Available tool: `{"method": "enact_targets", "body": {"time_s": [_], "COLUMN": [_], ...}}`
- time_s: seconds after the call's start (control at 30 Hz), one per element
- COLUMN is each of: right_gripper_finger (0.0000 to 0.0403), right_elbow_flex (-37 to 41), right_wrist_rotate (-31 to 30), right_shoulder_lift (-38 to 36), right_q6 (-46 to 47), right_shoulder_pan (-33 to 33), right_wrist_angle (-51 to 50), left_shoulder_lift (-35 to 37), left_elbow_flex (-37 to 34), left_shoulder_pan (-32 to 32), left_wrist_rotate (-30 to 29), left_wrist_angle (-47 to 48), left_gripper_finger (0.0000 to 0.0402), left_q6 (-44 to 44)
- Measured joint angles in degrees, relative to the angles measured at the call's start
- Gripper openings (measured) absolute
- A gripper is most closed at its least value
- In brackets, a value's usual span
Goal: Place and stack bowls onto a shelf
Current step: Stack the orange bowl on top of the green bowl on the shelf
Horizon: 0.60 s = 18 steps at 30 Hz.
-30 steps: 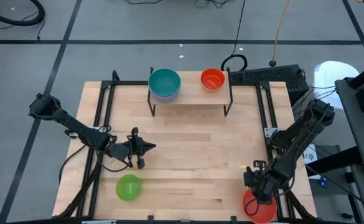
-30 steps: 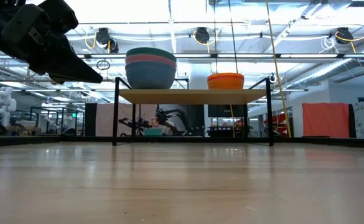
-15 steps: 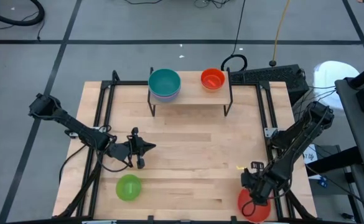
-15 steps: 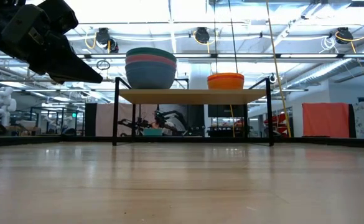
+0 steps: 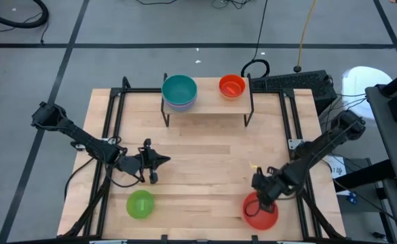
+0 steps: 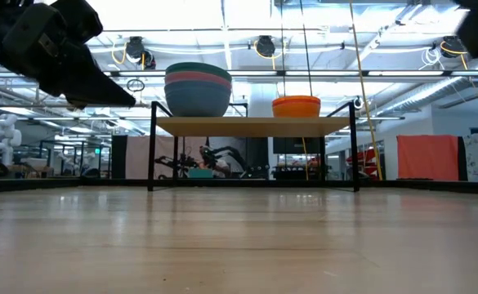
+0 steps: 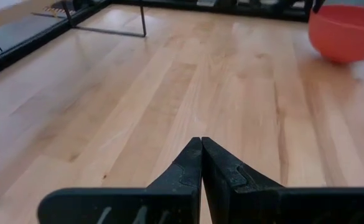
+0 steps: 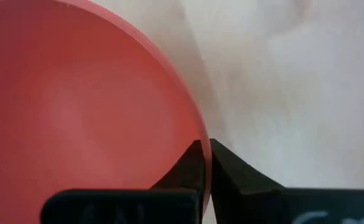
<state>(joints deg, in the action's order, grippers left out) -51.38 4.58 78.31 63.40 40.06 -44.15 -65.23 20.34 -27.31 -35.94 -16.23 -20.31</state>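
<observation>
High view: shelf (image 5: 208, 103) holds teal-topped stack (image 5: 179, 90) and orange bowl (image 5: 231, 86); right gripper (image 5: 263, 196) fingers pinch red bowl (image 5: 260, 213) rim, green bowl (image 5: 140, 204) waits, left gripper (image 5: 163, 160) closed empty.

Bright, even overhead light falls on the pale wooden table (image 5: 205, 156), leaving only short, soft shadows under the arms and the shelf (image 5: 208, 102). Seen level across the table, ceiling lamps (image 6: 265, 45) flare white and the near boards dissolve into blur with a sheen. In the right wrist view the red bowl (image 8: 76, 106) fills the left half of the frame, soft and out of focus, the wood beside it washed pale.
</observation>
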Motion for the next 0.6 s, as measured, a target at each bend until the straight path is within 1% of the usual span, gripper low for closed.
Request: {"method": "enact_targets", "body": {"time_s": [0.13,0.4,0.5,0.6], "right_gripper_finger": [0.0001,0.0001,0.0001,0.0000], "right_elbow_flex": [-2.5,-9.5,-11.3,-12.4], "right_wrist_rotate": [0.1,0.0,0.0,0.0], "right_shoulder_lift": [-1.4,-1.6,-1.6,-1.6], "right_q6": [-4.0,-10.9,-14.2,-17.0], "right_shoulder_pan": [-4.9,-16.8,-21.1,-25.5], "right_wrist_angle": [-1.4,-11.5,-12.6,-12.4], "left_shoulder_lift": [0.0,0.0,0.0,0.0], "left_elbow_flex": [0.0,0.0,0.0,0.7], "left_shoulder_pan": [0.1,2.9,4.0,4.6], "left_wrist_rotate": [0.0,0.2,2.8,4.6], "left_wrist_angle": [-2.8,-6.2,-8.4,-9.4], "left_gripper_finger": [0.0010,0.0011,0.0016,0.0036], "left_q6": [0.5,3.7,5.7,8.5]}}
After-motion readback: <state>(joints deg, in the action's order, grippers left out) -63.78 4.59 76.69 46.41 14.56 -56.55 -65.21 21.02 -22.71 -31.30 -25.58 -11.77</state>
